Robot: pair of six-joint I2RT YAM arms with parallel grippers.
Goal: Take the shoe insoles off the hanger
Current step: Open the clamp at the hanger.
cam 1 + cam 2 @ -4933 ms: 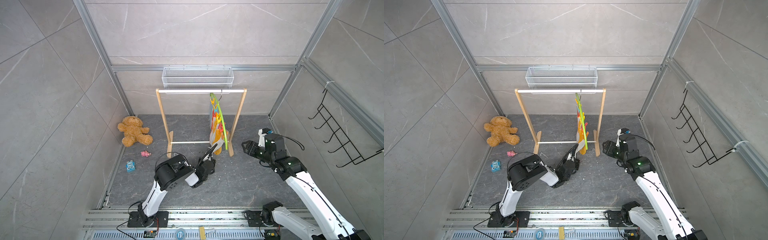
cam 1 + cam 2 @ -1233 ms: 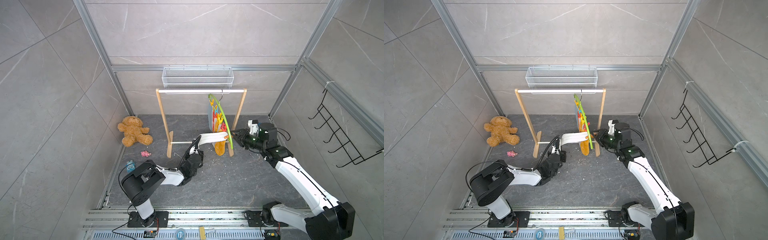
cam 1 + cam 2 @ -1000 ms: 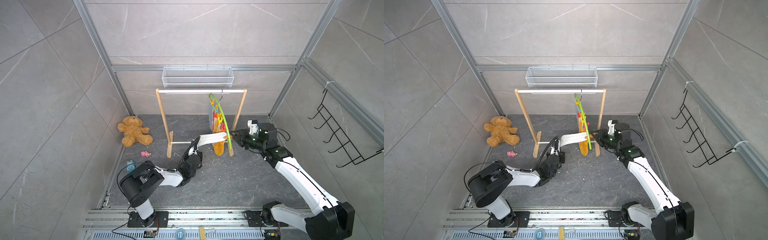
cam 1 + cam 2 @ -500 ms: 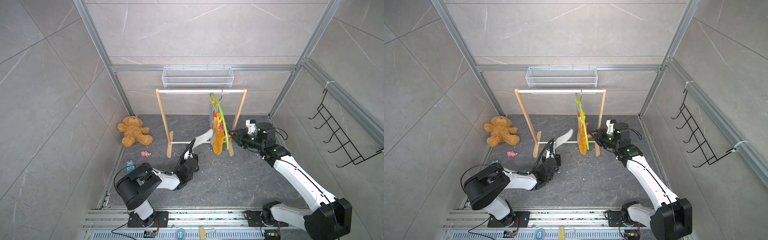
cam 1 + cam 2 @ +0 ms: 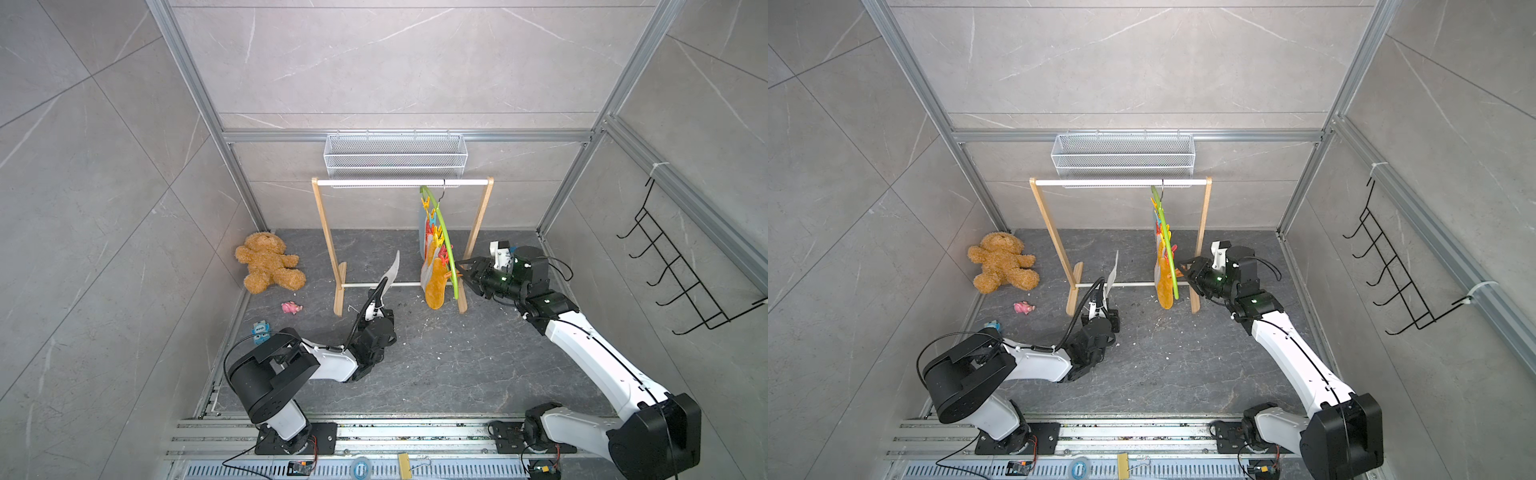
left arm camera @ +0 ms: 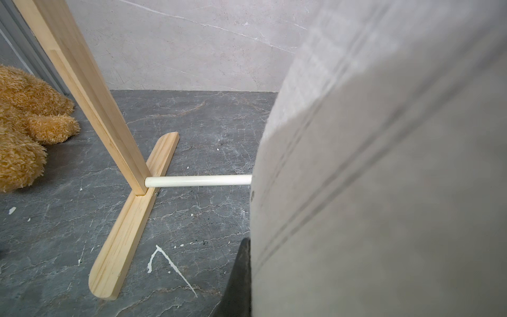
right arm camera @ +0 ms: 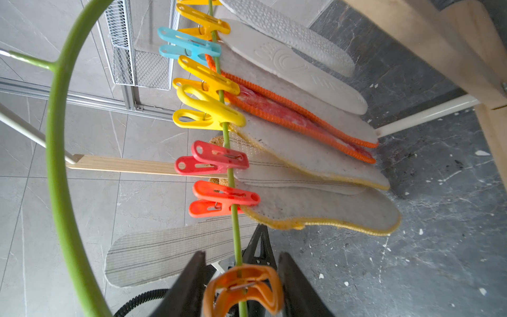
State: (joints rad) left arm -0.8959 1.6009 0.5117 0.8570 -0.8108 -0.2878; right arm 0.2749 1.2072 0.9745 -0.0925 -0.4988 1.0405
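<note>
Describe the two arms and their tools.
Both arms: white shells, black joint housings, black bases. The left arm carries a looped black cable; the right arm shows small green lights. The left tool and right tool have black tapered fingers.

Left wrist view: striped insole (image 6: 384, 164) filling about right half of frame, blurring up close, running off frame edges. It is hiding far stretch of lower rod (image 6: 197, 181) and nearly all of left gripper (image 6: 249, 274), with only dark finger sliver showing. Teddy bear (image 6: 24, 118) being cut by frame edge.

Right wrist view: orange clip (image 7: 242, 285) blurring between right gripper (image 7: 241, 291) fingers, which are running out of frame. Whether they are pressing clip is impossible to tell. Hanger (image 7: 57, 164) arc leaving frame at both ends.

Top views: hanging insoles (image 5: 434, 282) overlapping edge-on, so count is unreadable. Blue toy (image 5: 992, 324) at 8 o'clock of floor is half hiding behind left arm and looking too small to identify.
</note>
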